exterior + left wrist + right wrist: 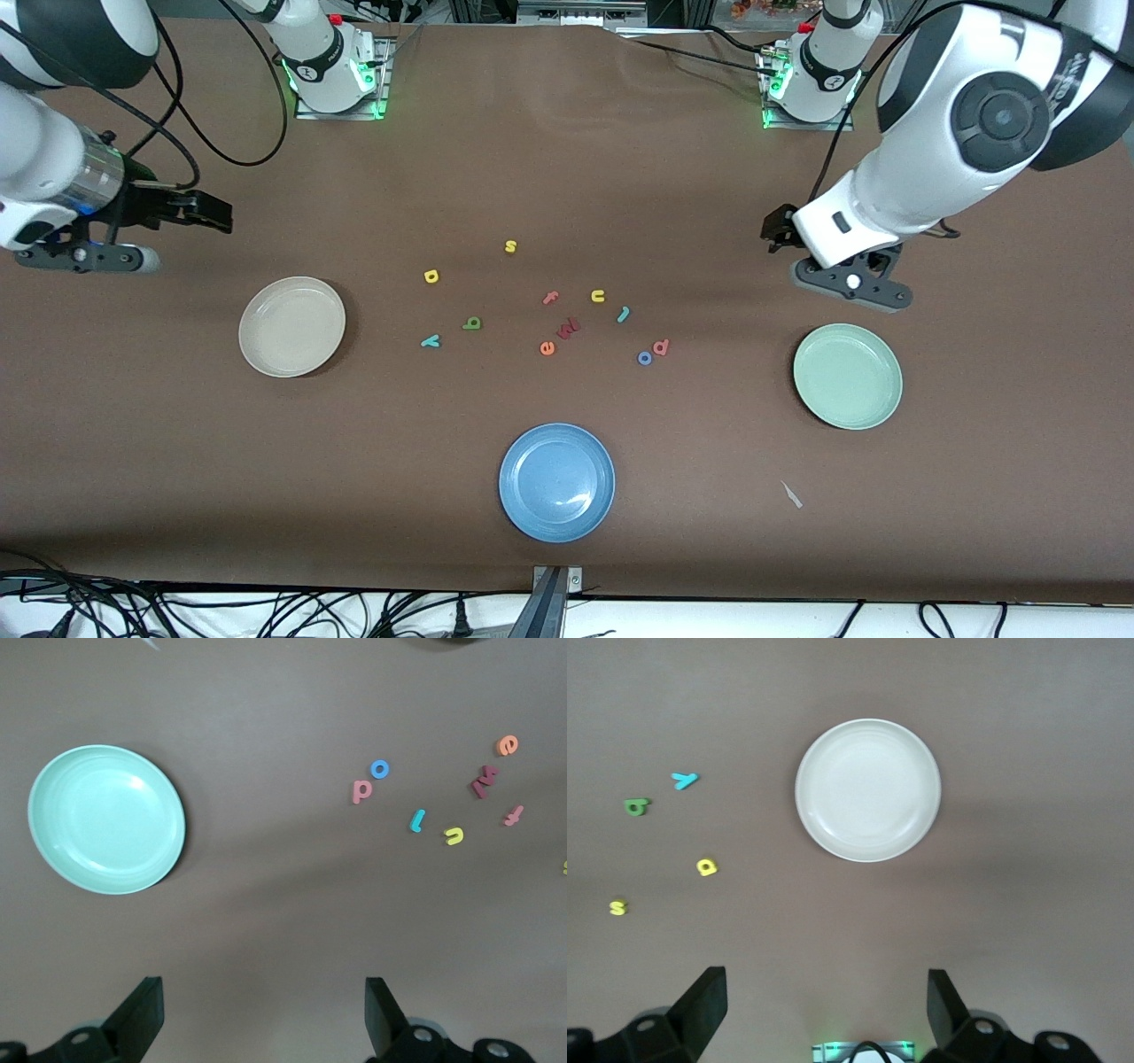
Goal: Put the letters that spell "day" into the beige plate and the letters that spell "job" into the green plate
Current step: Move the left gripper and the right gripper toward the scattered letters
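Note:
The yellow round-bowled letter point(431, 276) point(706, 867), green letter point(472, 323) point(636, 805) and teal "y" point(431, 341) point(684, 779) lie mid-table, beside the empty beige plate point(292, 326) point(868, 789). The teal "j" point(624, 314) point(417, 820), blue "o" point(645, 358) point(380, 769) and pinkish-red letter point(660, 346) point(361, 792) lie toward the empty green plate point(848, 376) point(106, 819). My left gripper point(778, 232) point(263, 1010) hangs open over bare table by the green plate. My right gripper point(217, 215) point(826, 1010) hangs open over bare table by the beige plate.
Among the letters lie a yellow "s" point(510, 246), yellow "u" point(598, 296), pink "f" point(550, 298), orange "e" point(547, 348) and a dark red letter point(568, 329). A blue plate point(556, 481) sits nearer the front camera. A small white scrap point(791, 494) lies by the green plate.

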